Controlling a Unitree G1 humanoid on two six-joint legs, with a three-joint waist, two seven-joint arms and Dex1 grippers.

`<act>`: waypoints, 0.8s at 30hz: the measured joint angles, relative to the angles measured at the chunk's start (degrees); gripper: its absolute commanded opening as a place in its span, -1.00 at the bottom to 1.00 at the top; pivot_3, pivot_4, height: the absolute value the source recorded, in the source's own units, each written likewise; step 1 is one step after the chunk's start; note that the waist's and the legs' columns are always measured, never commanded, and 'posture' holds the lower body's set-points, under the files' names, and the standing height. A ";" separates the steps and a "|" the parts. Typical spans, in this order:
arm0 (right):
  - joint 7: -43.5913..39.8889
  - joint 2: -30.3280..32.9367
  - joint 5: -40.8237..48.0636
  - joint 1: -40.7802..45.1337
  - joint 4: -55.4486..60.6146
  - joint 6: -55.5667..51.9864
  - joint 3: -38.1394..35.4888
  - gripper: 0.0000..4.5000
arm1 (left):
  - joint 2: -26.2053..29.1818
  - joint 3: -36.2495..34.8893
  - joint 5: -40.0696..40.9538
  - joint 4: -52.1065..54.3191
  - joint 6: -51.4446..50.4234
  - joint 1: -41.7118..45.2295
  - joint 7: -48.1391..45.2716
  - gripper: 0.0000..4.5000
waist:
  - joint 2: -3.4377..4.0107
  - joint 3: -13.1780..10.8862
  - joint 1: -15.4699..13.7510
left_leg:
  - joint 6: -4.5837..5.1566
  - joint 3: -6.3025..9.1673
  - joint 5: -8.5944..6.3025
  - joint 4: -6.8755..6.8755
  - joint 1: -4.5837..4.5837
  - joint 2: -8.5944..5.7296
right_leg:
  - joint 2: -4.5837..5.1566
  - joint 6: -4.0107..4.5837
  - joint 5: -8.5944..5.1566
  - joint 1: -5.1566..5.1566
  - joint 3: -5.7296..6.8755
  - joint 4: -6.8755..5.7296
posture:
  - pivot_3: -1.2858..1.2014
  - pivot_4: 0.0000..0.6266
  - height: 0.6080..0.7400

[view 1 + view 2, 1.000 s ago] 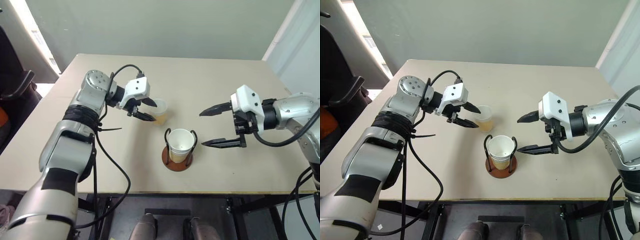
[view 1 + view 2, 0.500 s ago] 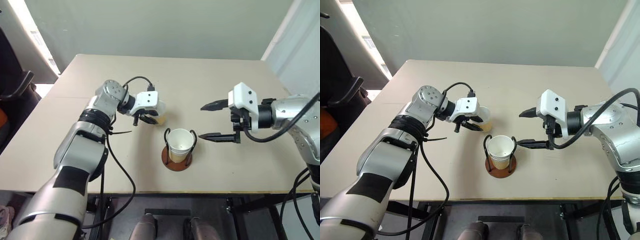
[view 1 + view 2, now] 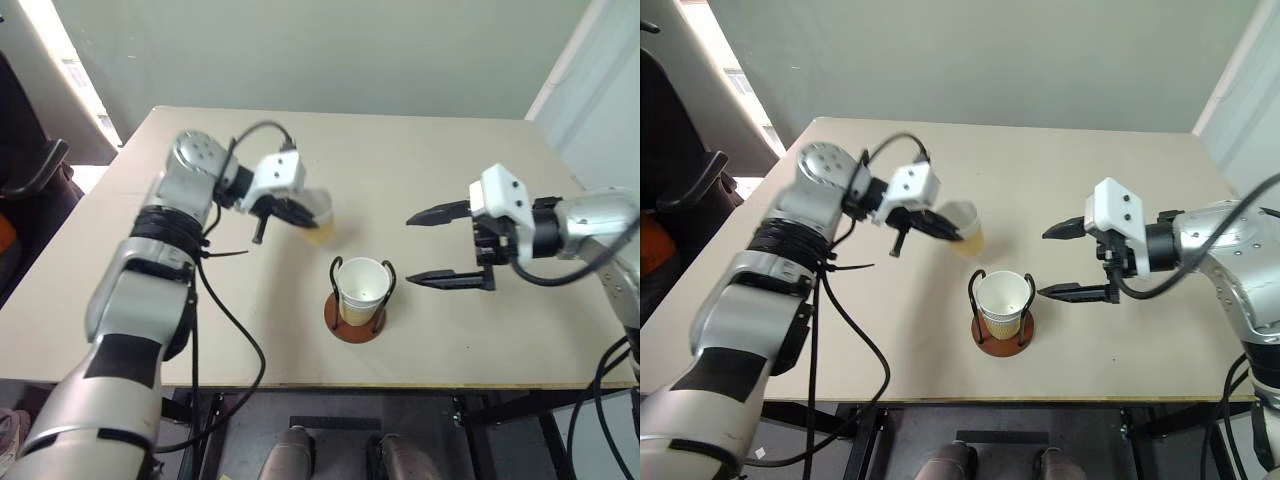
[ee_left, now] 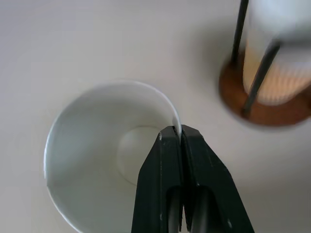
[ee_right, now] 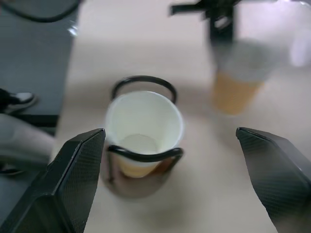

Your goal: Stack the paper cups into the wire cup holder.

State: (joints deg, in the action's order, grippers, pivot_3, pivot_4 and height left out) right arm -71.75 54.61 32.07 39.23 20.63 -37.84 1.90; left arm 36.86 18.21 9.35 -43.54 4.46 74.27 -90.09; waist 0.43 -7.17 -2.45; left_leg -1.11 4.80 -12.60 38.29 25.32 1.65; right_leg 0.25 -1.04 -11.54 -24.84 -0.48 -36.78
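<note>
No text, label, brand, number or sign can be read on anything in these pictures.

The paper cup [image 3: 318,215] at the left gripper [image 3: 296,212] fingertips is motion-blurred, its outline smeared. In the left wrist view, the wire cup holder [image 4: 265,104] beyond the fingers is cut by the frame edge.
</note>
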 measured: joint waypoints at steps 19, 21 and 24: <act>-1.39 1.93 2.64 -1.69 1.36 -0.21 -1.69 1.00 | 13.01 21.71 25.89 33.41 -10.83 -3.48 -0.16 -0.98 | 0.01 0.00 0.39 | 0.66 -0.30 -0.35 0.02 -0.48 0.03 | 0.04 -0.04 0.20 0.16 -0.59 -0.17 | 0.03 -0.52 1.00; -1.14 1.99 2.65 -1.84 1.72 -0.27 -1.69 1.00 | 13.03 22.41 25.02 33.41 -9.81 -3.48 -0.16 -0.98 | 0.01 0.00 0.41 | 0.67 -0.30 -0.35 0.01 -0.47 0.03 | 0.04 -0.04 0.20 0.16 -0.59 -0.17 | 0.03 -0.52 1.00; -0.87 2.04 2.64 -2.13 1.91 -0.31 -1.69 1.00 | 12.14 22.48 23.12 32.96 -8.87 -3.48 -0.16 -0.98 | 0.01 0.00 0.41 | 0.67 -0.30 -0.35 0.01 -0.45 0.03 | 0.04 -0.04 0.19 0.15 -0.59 -0.15 | 0.03 -0.52 1.00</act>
State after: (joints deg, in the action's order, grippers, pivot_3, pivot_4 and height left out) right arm -72.62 56.65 34.71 37.10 22.54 -38.15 0.21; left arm 48.99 40.69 32.46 -10.58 -4.41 70.79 -90.25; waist 0.44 -7.17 -2.04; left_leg -0.44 4.49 -12.95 38.30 24.87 1.68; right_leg 0.29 -1.08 -11.35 -24.69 -1.08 -36.93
